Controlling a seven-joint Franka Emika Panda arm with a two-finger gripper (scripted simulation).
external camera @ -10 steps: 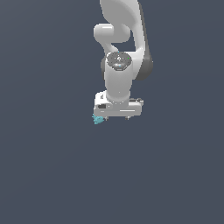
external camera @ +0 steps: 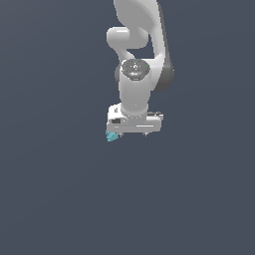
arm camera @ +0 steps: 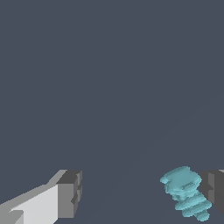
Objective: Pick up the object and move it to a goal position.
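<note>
Turquoise ridged object (arm camera: 187, 197) sits just inside one finger (arm camera: 215, 192), far from the other. Gripper (external camera: 130, 133) jaws spread wide, holding nothing. Exterior view: object pokes out under the hand's left edge. Grasp, lift and carry all remain.

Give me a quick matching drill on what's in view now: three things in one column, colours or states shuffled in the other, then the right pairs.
Things:
1. object
2. gripper
3. arm's round wrist joint cap

Descriptions:
A. grey disc facing the exterior camera
B. cyan-turquoise, ridged, right beside one finger
C. white body, dark grey pads, fingers spread apart

Pairs: 1-B, 2-C, 3-A
</note>
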